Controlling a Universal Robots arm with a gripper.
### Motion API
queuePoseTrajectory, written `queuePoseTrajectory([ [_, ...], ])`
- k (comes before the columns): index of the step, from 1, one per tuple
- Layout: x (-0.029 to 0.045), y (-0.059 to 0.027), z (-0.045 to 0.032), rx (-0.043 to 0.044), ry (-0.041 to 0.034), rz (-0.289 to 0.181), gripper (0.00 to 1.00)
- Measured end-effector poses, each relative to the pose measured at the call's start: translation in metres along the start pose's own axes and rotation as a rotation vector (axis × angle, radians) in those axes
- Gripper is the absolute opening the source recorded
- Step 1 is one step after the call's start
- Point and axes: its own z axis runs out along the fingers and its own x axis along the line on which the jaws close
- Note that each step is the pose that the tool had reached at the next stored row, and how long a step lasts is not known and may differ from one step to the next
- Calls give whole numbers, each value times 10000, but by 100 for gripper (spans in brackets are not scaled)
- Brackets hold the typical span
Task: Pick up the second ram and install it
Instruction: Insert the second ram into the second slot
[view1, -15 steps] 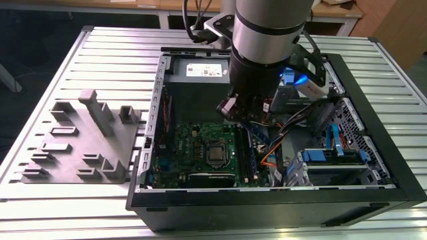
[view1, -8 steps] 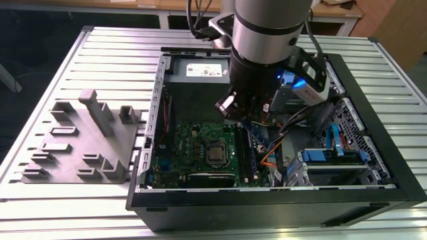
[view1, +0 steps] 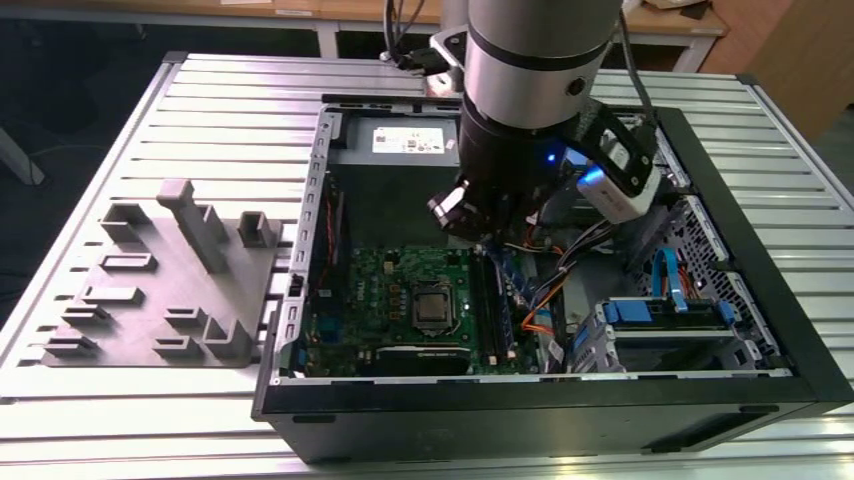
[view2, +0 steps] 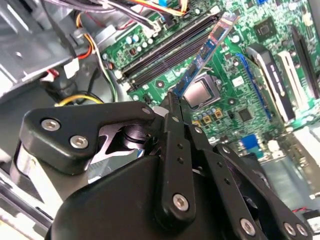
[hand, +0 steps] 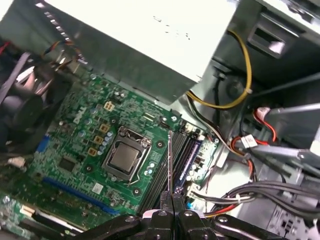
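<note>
Gripper (view2: 172, 102) fingers are pinched narrowly together on the second ram (view2: 205, 52), clamping one end of it. In the exterior view the silver and black arm (view1: 527, 90) comes down from above into the open computer case (view1: 534, 410), with the gripper (view1: 487, 235) low over the far part of the motherboard (view1: 387, 300).

The second ram is a thin, flat stick with a blue face carrying dark chips, and it juts out from the fingertips. In the first wrist view it shows edge-on as a fine line (hand: 170, 160) running along the black memory slots (hand: 182, 155), beside the processor socket (hand: 124, 159). Whether it touches a slot cannot be told.

On the exterior view's left, a grey tray (view1: 134, 325) lies on the slatted table (view1: 240, 100), with its grey upright blocks (view1: 200, 225) standing on it. Just beside it on the right lies the case, side open. Inside are the green motherboard, then the memory slots (view1: 494, 310), then a tangle of cables (view1: 547, 300), and a blue-trimmed drive cage (view1: 667, 310) at the exterior view's right. A grey power supply (view1: 400, 140) sits at the far end.
</note>
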Motion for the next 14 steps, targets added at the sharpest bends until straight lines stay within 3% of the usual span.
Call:
queuePoseTrajectory([
  [14, 5, -2, 48, 269, -140, 2525, 8],
])
